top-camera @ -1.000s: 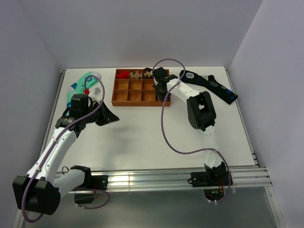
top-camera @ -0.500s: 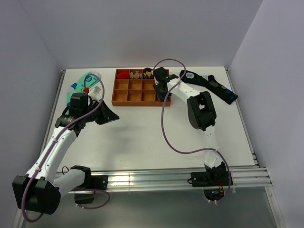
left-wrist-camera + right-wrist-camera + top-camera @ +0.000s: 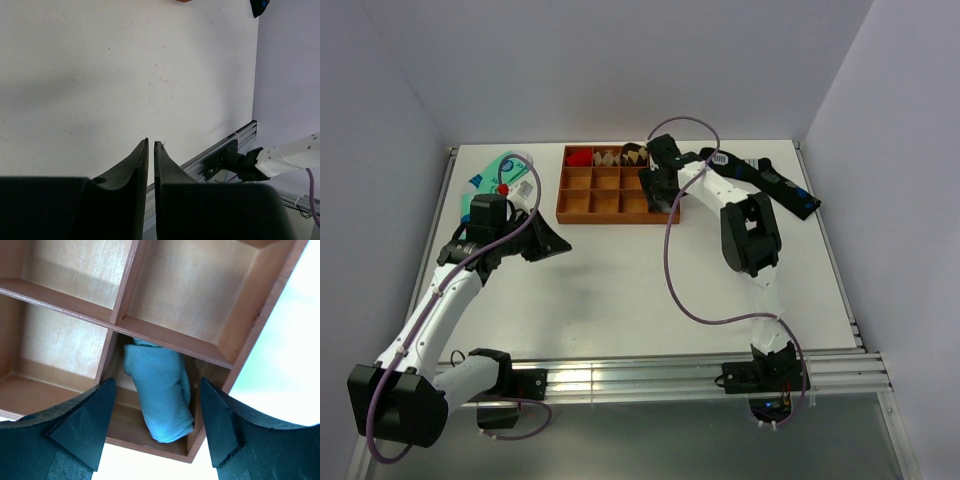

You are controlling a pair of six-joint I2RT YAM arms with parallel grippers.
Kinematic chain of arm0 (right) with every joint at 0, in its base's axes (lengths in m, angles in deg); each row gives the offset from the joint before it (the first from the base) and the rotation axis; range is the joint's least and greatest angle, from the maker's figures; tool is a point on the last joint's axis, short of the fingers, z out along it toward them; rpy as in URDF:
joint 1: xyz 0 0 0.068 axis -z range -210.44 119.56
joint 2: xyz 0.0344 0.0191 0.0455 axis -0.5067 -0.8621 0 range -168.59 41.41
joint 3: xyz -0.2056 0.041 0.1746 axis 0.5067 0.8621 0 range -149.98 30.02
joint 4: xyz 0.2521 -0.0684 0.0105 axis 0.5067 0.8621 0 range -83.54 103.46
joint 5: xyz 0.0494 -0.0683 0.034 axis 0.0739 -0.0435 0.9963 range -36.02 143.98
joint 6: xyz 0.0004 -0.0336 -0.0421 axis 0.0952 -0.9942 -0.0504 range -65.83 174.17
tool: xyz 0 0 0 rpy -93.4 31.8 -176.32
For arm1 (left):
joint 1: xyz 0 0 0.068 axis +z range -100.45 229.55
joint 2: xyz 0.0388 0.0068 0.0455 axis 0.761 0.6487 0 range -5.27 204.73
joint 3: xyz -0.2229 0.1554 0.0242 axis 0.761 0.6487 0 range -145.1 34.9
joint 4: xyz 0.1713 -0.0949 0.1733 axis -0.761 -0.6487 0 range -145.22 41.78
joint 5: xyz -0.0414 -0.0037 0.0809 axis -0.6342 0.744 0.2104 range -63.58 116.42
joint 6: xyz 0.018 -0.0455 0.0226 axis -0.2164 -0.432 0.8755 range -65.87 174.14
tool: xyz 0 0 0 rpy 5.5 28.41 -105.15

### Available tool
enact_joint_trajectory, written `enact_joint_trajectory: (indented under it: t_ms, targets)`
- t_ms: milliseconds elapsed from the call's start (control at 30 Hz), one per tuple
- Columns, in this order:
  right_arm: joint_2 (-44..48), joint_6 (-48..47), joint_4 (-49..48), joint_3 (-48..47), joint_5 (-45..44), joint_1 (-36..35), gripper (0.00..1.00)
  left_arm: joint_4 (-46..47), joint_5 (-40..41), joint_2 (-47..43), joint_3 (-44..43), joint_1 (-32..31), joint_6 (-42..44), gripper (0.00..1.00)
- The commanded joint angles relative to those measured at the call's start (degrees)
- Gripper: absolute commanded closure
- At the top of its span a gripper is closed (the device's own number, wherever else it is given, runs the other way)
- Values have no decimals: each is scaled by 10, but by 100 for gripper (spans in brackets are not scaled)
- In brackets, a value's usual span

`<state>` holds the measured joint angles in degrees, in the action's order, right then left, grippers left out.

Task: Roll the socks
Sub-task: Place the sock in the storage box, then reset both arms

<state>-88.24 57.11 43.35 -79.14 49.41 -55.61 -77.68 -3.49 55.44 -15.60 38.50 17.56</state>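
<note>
The socks [image 3: 160, 390] are a pale blue-grey roll lying in a corner compartment of the brown wooden tray [image 3: 260, 315]. My right gripper [image 3: 156, 382] hangs open right above the roll, one finger on each side and neither touching it. In the top view that gripper [image 3: 660, 183] is over the tray's right end [image 3: 605, 219] and hides the roll. My left gripper [image 3: 546, 245] hovers over bare table left of centre. Its fingers [image 3: 142, 160] stand almost together with nothing between them.
A mint-green patterned sock [image 3: 492, 176] lies at the back left, beside the left arm. A long dark navy sock [image 3: 770, 182] lies at the back right. The tray's back row holds a red item [image 3: 578, 155] and patterned rolls [image 3: 610, 156]. Walls enclose the table.
My right gripper's jaws have spread wide over the tray's right end, letting go of the rolled socks in the compartment. The left arm has hardly moved.
</note>
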Motion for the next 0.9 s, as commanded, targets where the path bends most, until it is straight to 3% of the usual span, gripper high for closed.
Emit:
enact_joint_trajectory:
  t_ms: [0, 500, 567, 600, 867]
  targets:
    - [25, 8, 2, -7, 8, 3, 24, 12, -5, 2, -22, 2, 14, 85]
    - [149, 39, -14, 4, -26, 3, 21, 36, -5, -1, -20, 2, 42, 80]
    - [188, 54, -20, 18, -34, 4, 15, 52, -5, -9, -15, 2, 48, 78]
    - [204, 68, -23, 26, -31, 4, 1, 57, -2, -22, -14, 2, 49, 77]
    - [496, 145, -124, 288, 37, 3, 0, 92, 70, -147, 50, 2, 62, 65]
